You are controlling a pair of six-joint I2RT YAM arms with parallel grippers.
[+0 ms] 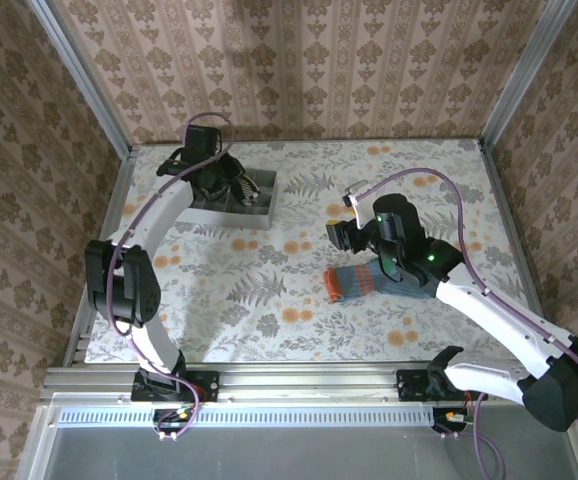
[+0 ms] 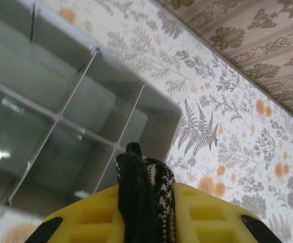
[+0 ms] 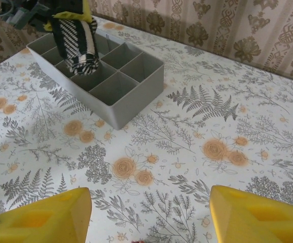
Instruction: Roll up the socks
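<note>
My left gripper is shut on the rolled black-and-cream striped sock, which sticks out between the yellow fingers. In the right wrist view the same sock hangs just above the grey compartment tray. In the top view the left gripper is over the tray at the back left. The teal-grey striped sock, orange cuff to the left, lies on the table mid-right. My right gripper hovers just behind it, and the right gripper stands open with nothing between its fingers.
The flowered tablecloth covers the whole table. Patterned walls close off the back and both sides, with metal posts at the corners. The right arm's links run from the near right corner towards the teal sock.
</note>
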